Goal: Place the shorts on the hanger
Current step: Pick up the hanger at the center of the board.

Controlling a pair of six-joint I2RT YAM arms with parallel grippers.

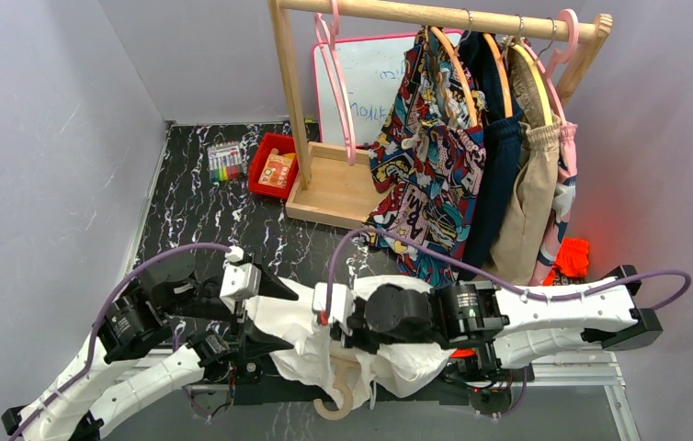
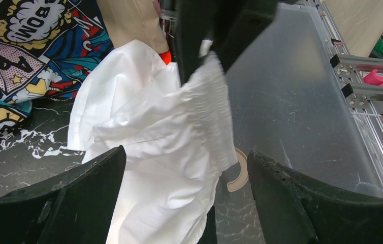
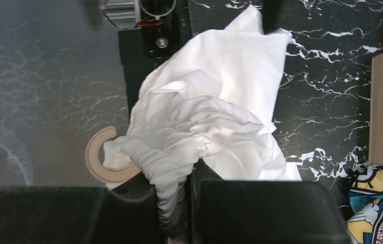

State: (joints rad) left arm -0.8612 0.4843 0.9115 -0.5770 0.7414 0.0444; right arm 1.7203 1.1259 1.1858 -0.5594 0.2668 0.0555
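The white shorts (image 1: 299, 323) lie bunched on the dark marble table, over most of the cream hanger. Only the hanger's hook (image 1: 336, 402) sticks out at the near side. My right gripper (image 1: 332, 317) is shut on the gathered waistband (image 3: 171, 170) and lifts it a little; the hook (image 3: 99, 162) shows to its left. My left gripper (image 2: 187, 203) is open wide, its fingers (image 2: 57, 198) either side of the shorts (image 2: 149, 147) without closing on them. The hook (image 2: 238, 175) shows past the cloth edge there.
A wooden rack (image 1: 435, 16) at the back holds a comic-print garment (image 1: 426, 156), a dark garment, tan shorts (image 1: 527, 197) and pink hangers. Its base (image 1: 329, 188), a red tray (image 1: 274, 165) and a marker box (image 1: 224, 162) sit behind. An aluminium rail (image 2: 362, 91) runs along the near edge.
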